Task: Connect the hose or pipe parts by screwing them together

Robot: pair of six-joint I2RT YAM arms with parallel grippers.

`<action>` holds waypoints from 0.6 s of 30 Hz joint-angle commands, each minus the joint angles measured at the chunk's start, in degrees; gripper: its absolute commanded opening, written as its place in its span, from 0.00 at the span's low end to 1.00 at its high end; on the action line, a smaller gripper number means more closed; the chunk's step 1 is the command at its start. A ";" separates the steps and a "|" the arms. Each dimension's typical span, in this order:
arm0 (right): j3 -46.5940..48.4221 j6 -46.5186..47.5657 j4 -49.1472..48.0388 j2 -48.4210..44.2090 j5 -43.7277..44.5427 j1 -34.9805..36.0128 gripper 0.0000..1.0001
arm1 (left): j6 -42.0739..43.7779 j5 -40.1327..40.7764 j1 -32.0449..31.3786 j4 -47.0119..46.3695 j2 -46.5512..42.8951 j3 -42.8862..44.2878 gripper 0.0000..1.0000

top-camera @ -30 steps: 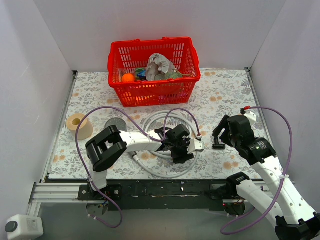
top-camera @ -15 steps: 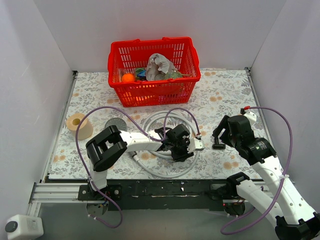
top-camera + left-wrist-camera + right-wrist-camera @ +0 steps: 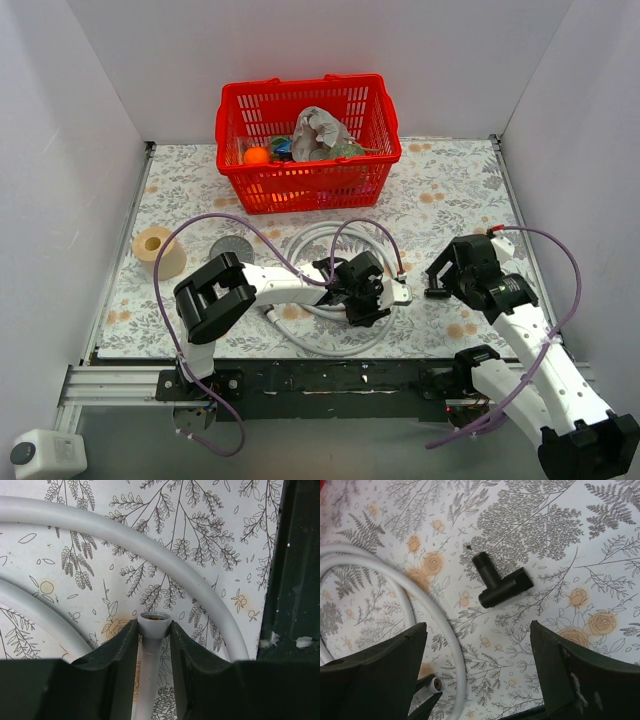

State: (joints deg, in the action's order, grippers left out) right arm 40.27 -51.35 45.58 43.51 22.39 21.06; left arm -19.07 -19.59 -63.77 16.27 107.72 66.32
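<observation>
The light-grey hose (image 3: 322, 236) lies coiled on the flowered table, and its loops also show in the left wrist view (image 3: 100, 527) and the right wrist view (image 3: 422, 589). My left gripper (image 3: 153, 626) is shut on the hose's end nut (image 3: 154, 622), whose open mouth faces away from the wrist. From above, that gripper (image 3: 390, 295) sits at the coil's right side. The shower head's round grey disc (image 3: 232, 246) lies left of the coil; its handle is hidden. My right gripper (image 3: 478, 626) hangs open above the table just right of the nut (image 3: 436, 684), holding nothing.
A black T-shaped fitting (image 3: 501, 582) lies on the table ahead of the right gripper. A red basket (image 3: 308, 140) of odds and ends stands at the back. A tape roll (image 3: 157, 250) sits at the left. The dark front rail (image 3: 297, 580) runs close to the left gripper.
The left jaws have closed onto the hose's end nut. The right arm has shifted slightly toward the near edge and its jaws have spread a little wider.
</observation>
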 commanded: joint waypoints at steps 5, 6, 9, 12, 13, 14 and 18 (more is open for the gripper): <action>-4.15 2.31 -9.28 8.52 -16.57 -16.74 0.91 | 2.02 2.27 -0.22 5.26 -3.56 3.37 0.00; -4.84 2.48 -9.98 9.74 -17.81 -18.58 0.90 | 2.11 2.45 -0.22 5.78 -4.44 4.50 0.00; -6.78 1.26 -10.86 10.63 -21.16 -20.18 0.90 | 2.37 3.68 0.14 6.49 -8.75 6.18 0.00; -8.10 -0.24 -11.83 10.55 -21.51 -20.44 0.89 | 1.58 4.30 0.40 7.46 -12.00 9.08 0.00; -8.97 -0.59 -12.35 10.46 -21.60 -20.44 0.88 | 1.14 4.56 0.57 7.37 -12.79 10.04 0.00; -9.33 -0.68 -12.62 10.55 -21.60 -22.10 0.87 | 0.88 4.48 0.57 7.11 -13.84 10.31 0.00; -9.86 1.16 -15.26 13.08 -23.69 -25.19 0.80 | -0.70 4.74 0.66 7.81 -17.97 10.76 0.00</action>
State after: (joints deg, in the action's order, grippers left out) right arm 30.79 -51.03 34.59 54.59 1.98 -1.67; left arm -18.48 -15.38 -63.33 23.86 95.94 74.78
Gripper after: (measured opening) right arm 0.825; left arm 0.275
